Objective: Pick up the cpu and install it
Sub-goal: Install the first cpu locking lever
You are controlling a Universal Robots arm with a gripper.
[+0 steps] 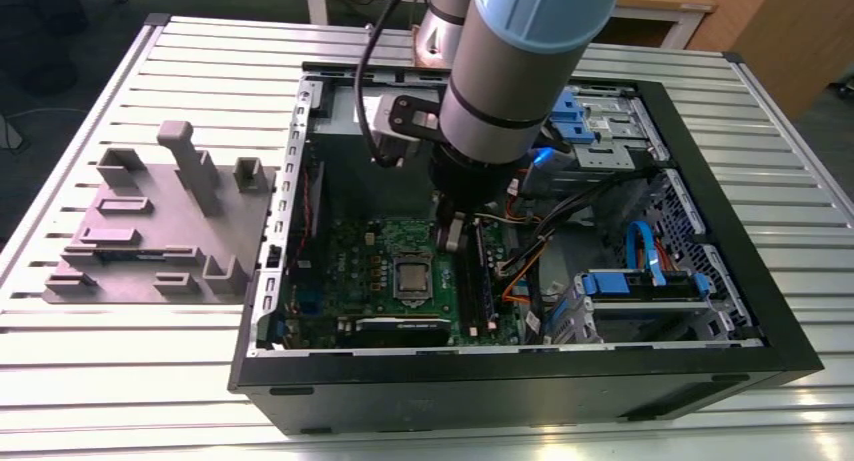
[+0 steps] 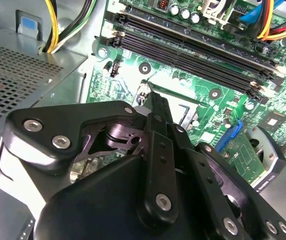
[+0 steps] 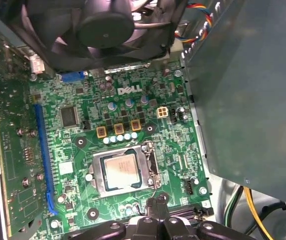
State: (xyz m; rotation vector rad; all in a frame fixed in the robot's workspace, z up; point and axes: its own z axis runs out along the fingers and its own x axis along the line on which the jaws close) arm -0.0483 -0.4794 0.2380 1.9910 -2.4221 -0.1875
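Note:
The cpu (image 1: 411,278) is a small silvery square lying flat in its socket on the green motherboard (image 1: 350,256) inside the open computer case. In the first wrist view the cpu (image 3: 121,170) sits level inside the metal socket frame (image 3: 96,176). My gripper (image 1: 454,243) hangs just above the board, beside the socket on the exterior view's right, over the long black memory slots (image 2: 192,55). Its fingers (image 3: 155,204) are pressed together with nothing between them. In the second wrist view the gripper (image 2: 152,96) covers most of the socket (image 2: 187,114).
The black case (image 1: 534,381) lies open on a slatted metal table (image 1: 120,361). A grey fixture (image 1: 154,226) stands at the exterior view's left. A black fan (image 3: 108,25) and a grey metal box (image 3: 252,85) flank the socket. Coloured cables (image 1: 534,246) and blue drive brackets (image 1: 627,281) crowd the case's right.

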